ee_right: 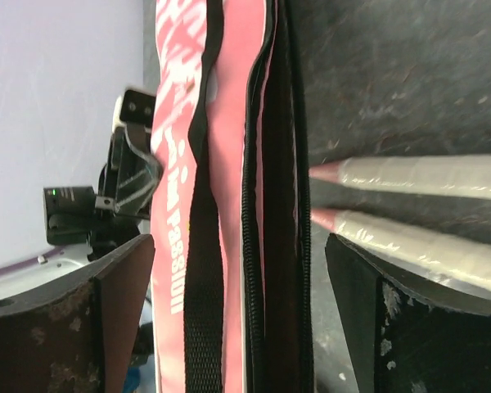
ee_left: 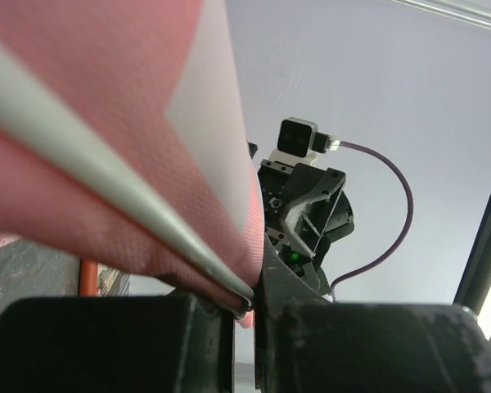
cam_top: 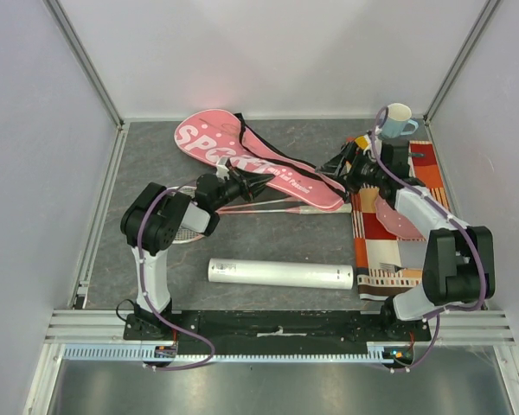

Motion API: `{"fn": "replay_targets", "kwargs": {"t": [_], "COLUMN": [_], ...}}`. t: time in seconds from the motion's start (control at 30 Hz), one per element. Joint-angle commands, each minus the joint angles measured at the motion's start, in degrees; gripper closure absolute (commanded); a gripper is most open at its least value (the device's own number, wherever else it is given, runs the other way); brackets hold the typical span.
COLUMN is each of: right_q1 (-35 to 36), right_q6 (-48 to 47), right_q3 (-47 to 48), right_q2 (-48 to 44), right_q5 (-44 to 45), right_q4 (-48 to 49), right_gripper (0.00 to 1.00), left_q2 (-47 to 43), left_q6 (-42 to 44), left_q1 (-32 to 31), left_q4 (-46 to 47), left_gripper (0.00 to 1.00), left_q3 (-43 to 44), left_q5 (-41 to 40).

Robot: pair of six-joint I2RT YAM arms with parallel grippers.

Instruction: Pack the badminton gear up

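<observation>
The white tube (cam_top: 281, 274) lies along the worktop's near edge, about midway. Behind it, two rackets (cam_top: 277, 206) lie side by side with their handles pointing toward the right edge. The left gripper (cam_top: 246, 185) is pressed together, pinching the rim of the pink bag (cam_top: 233, 147), which stretches from the far middle rightward. The right gripper (cam_top: 344, 169) is spread over the bag's narrow end. A blue cup (cam_top: 398, 119) stands in the far right corner.

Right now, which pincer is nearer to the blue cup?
Right. The right pincer is open at the narrow end of the bag, just left of and in front of the blue cup. The left pincer pinches the bag's edge, much farther left.
</observation>
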Motion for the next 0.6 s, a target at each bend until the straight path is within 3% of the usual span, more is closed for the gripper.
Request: {"fn": "replay_targets", "kwargs": {"t": [0.0, 0.17, 0.27, 0.3, 0.37, 0.4, 0.43, 0.47, 0.57], "right_q1": [3.76, 4.29, 4.37, 4.46, 5.51, 5.87, 7.09, 7.54, 10.0], "right_q6": [3.56, 7.42, 7.52, 7.43, 6.12, 3.24, 1.12, -1.16, -11.36], "right_q3": [-1.76, -2.46, -1.24, -0.88, 0.78, 1.31, 2.27, 2.63, 3.51], "right_q2": [1.28, 2.43, 2.86, 3.21, 3.22, 2.69, 1.99, -0.02, -4.58], "right_q5": [-4.03, -3.41, 0.63, 0.72, 0.29, 0.63, 2.64, 4.05, 13.97], "right_q4": [7.06, 13.12, 14.79, 16.45, 17.08, 17.08, 16.47, 15.86, 14.27], "right_gripper": [0.08, 0.21, 0.52, 0.7, 0.92, 1.0, 1.0, 1.0, 1.0], "left_q2": [-4.16, -5.3, -6.01, -6.71, -7.94, -10.03, -11.62, -13.11, -21.1], "left_q6": [3.57, 4.97, 6.55, 6.91, 8.92, 10.33, 12.08, 16.97, 29.43], "left_q1": [0.11, 0.02, -0.07, 0.02, 0.11, 0.28, 0.37, 0.54, 1.42], "left_q4": [5.54, 4.58, 2.82, 0.9, -2.0, -4.98, -11.01, -16.29, -36.85], "left_gripper": [0.98, 0.98, 0.98, 0.95, 0.81, 0.65, 0.49, 0.4, 0.35], "left_q3": [1.92, 1.22, -0.01, -0.45, -2.02, -2.38, -2.73, -2.56, -1.61], "left_q5": [2.48, 2.66, 3.62, 4.06, 5.89, 6.61, 7.57, 9.75, 11.18]}}
